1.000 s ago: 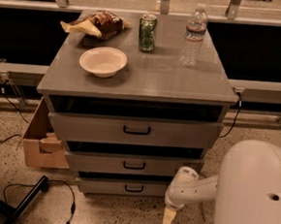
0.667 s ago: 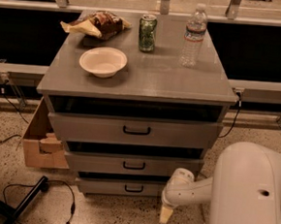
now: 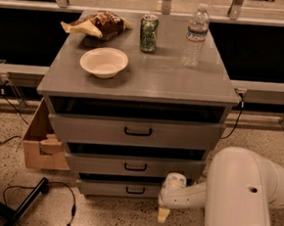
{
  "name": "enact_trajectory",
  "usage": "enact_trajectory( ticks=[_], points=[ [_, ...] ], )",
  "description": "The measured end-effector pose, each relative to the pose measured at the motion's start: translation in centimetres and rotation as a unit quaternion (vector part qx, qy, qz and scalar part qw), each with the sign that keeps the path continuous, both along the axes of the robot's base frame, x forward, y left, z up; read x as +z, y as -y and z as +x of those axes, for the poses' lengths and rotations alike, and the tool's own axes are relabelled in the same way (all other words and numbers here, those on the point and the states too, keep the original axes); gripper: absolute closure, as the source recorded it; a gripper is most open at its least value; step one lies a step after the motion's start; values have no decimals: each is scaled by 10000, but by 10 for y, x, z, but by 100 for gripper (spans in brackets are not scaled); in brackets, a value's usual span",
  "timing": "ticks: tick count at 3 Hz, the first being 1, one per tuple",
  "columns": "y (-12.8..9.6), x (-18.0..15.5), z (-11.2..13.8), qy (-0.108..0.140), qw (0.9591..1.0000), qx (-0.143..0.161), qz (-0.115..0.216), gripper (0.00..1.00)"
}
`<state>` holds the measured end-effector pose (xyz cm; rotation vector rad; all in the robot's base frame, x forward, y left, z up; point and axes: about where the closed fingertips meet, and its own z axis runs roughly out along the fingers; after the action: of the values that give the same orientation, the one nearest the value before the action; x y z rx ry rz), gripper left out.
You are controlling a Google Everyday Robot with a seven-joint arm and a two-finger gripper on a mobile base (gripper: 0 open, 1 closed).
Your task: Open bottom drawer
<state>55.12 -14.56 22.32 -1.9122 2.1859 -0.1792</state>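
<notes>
At six o'clock of the grey cabinet (image 3: pixel 159 82), finds the short grey bottom drawer (image 3: pixel 104 187) unpulled, tan-tipped gripper (image 3: pixel 163 215) at its four o'clock, off the black bar handle (image 3: pixel 135 190), grip untellable, leaving grasp and pull.

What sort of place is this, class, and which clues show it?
Probably a robot test area in an office or lab: a grey drawer cabinet holding a bowl, can and water bottle, loose cables on the speckled floor, and the robot's gripper low beside the bottom drawer.
</notes>
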Motion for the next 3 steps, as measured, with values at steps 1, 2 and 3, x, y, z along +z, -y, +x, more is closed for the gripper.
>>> enact_trajectory(
  ticks=[1,2,3],
  points=[
    [-4,-16,7,52,9999,68,-93,0],
    [-7,-27,12,94,9998,79,-176,0],
    [-9,-33,20,143,9996,71,-232,0]
  ],
)
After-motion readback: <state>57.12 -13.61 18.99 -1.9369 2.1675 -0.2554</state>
